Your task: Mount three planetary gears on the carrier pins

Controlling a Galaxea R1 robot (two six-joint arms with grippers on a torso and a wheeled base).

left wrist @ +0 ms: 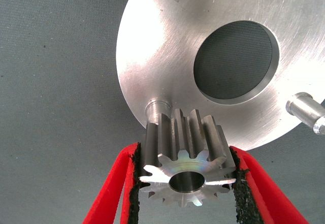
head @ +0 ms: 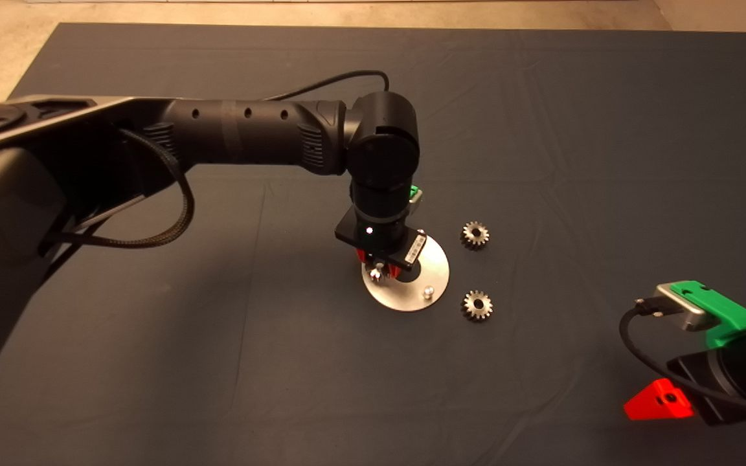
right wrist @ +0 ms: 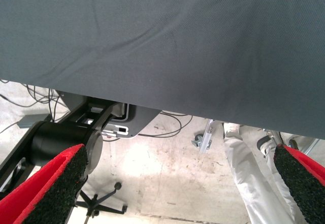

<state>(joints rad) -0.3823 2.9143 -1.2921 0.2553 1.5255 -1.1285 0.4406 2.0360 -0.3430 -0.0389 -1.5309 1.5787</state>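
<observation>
The shiny round disc [head: 412, 288] lies mid-mat; it fills the left wrist view [left wrist: 167, 56] with its large centre hole. My left gripper [head: 375, 266] stands over the disc's left edge, shut on a planetary gear [left wrist: 185, 163] held just above a carrier pin [left wrist: 155, 104]. A second pin [head: 429, 292] stands at the disc's lower right and shows in the left wrist view [left wrist: 307, 111]. Two more planetary gears lie on the mat right of the disc, one farther back [head: 475, 234] and one nearer [head: 477, 305]. My right gripper [head: 661, 401] waits at the lower right, open.
The left arm [head: 250, 133] reaches across the mat from the left. In the right wrist view the mat's edge [right wrist: 152, 104] gives way to the floor, with a black stand [right wrist: 61, 142], cables and a person's leg [right wrist: 249, 178].
</observation>
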